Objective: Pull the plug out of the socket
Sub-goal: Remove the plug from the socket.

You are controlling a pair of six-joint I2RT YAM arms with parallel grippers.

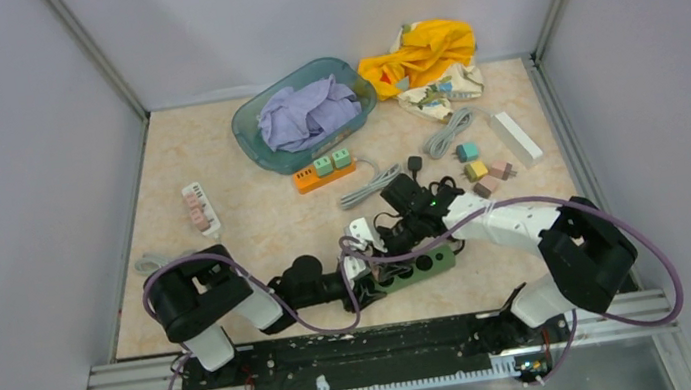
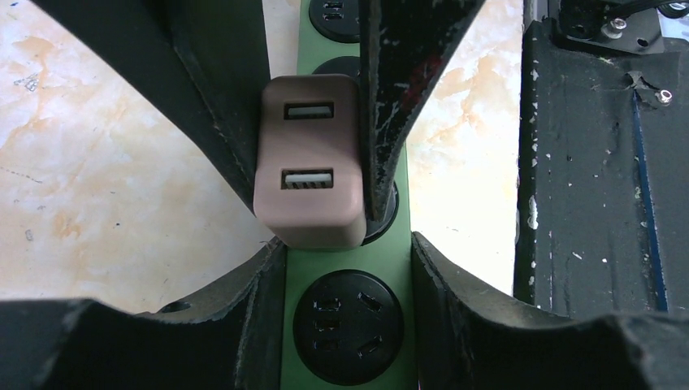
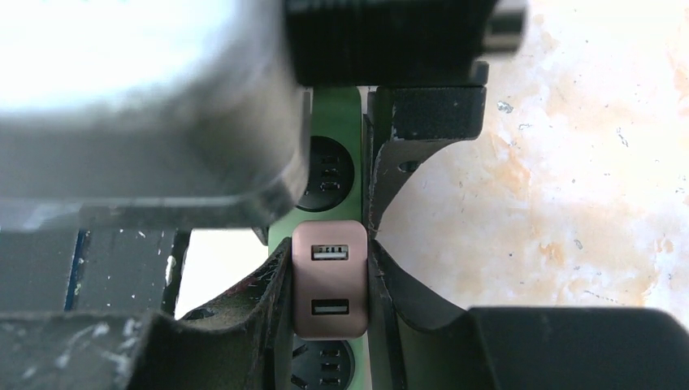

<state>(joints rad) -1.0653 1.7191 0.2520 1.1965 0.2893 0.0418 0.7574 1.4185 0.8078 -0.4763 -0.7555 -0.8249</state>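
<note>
1. Plug (image 2: 309, 162): a brown two-port USB block sitting on the green power strip (image 1: 428, 265), at the near middle of the table (image 1: 254, 217), between the two arms.
2. Left gripper (image 2: 345, 252) reaches in from the left and straddles the strip just beside the plug. The jaws are narrow, with one finger (image 2: 268, 280) against each long side of the strip. I read that as a hold-down on the strip, not a grip on the plug.
3. The strip's long axis runs roughly left-right across the table with the sockets facing up. An empty socket (image 2: 345, 325) lies right under the left wrist.
4. The plug's USB face points up at both wrist cameras, so the pins run down into the strip and the exit direction is straight up, off the strip's face.
5. Right gripper (image 3: 329, 272) comes in from the right and from above. It's clamped tight on the plug, with a finger (image 3: 280, 301) on each long side.
6. Key relation: the right arm owns the plug and the left arm pins the strip. The pull should go back along the right gripper's own approach axis; a sideways pull would lever the pins.
7. Can't tell whether the pins are fully seated or partly out.
</note>
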